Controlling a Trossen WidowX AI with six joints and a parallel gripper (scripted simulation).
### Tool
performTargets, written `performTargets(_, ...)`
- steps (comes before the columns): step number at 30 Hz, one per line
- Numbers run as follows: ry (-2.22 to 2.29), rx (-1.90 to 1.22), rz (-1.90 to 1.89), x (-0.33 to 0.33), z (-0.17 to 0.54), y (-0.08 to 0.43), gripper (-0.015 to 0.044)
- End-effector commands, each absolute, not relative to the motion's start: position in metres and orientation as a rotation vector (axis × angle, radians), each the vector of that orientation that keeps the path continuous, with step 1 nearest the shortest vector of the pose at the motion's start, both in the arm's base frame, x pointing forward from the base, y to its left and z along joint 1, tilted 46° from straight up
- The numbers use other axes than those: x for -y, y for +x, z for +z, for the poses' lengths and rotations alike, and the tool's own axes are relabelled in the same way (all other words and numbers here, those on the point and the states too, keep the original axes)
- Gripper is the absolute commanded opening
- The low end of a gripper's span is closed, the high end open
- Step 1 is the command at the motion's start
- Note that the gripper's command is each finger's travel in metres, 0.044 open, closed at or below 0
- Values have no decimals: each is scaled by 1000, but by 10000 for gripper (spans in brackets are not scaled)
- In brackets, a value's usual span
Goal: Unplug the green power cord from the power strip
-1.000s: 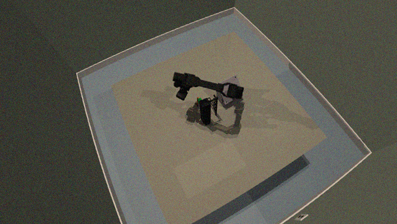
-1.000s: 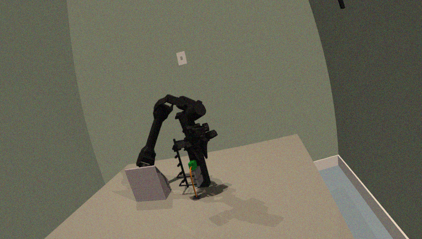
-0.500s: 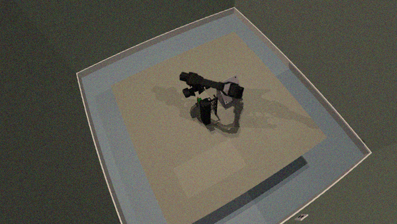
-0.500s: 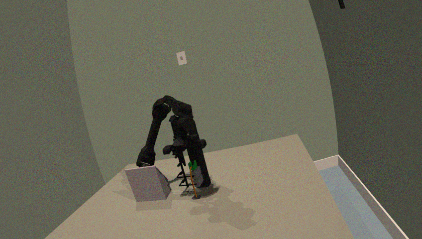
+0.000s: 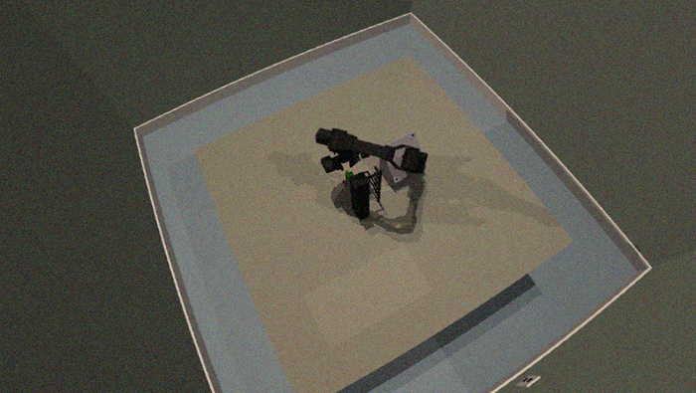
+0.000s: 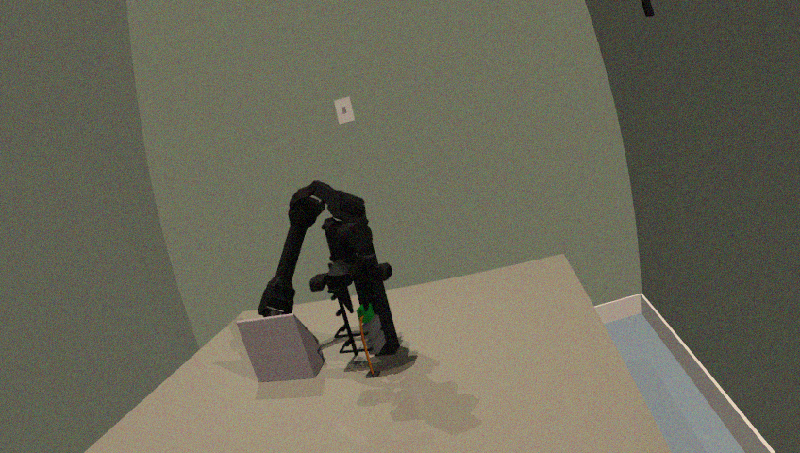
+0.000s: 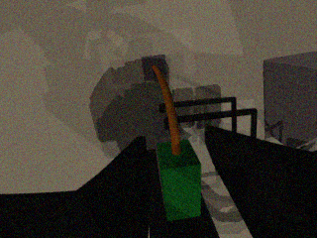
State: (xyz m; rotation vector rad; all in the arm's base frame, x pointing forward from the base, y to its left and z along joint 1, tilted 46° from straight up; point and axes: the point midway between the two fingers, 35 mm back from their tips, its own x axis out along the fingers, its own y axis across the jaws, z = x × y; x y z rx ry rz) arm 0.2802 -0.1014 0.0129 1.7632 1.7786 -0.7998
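Observation:
The green plug (image 5: 348, 174) (image 6: 368, 315) (image 7: 181, 190) sits against the upright black power strip (image 5: 360, 198) (image 6: 387, 320). Its orange cord (image 6: 364, 338) (image 7: 170, 114) runs down to a small dark block on the table. My gripper (image 6: 358, 306) (image 7: 175, 139) points down from above and is partly open. In the wrist view the plug shows between the two fingers, with a narrow gap at the right finger. The left finger is close beside it; whether it touches is too dark to tell. The plug's seat in the strip is hidden.
A thin black rack (image 5: 375, 186) (image 6: 346, 327) (image 7: 244, 113) stands beside the strip, close to my gripper. Grey blocks (image 6: 375, 336) sit on the strip below the green plug. The pale arm base (image 6: 277, 347) (image 7: 292, 96) stands on the tan table (image 5: 276, 233) (image 6: 505, 336).

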Motion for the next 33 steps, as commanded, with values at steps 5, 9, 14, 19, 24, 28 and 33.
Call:
performTargets(5,1770,-1786,-801,90,22,280,160)
performTargets(9,1770,-1787,-801,85,27,280,160)
performTargets(14,1771,-1788,-800,79,33,280,160)
performTargets(19,1771,-1788,-800,77,34,280,160)
performTargets(24,1771,-1788,-800,75,32,279,160)
performTargets(28,1771,-1788,-800,70,28,279,160)
performTargets(33,1771,-1788,-800,69,26,279,160)
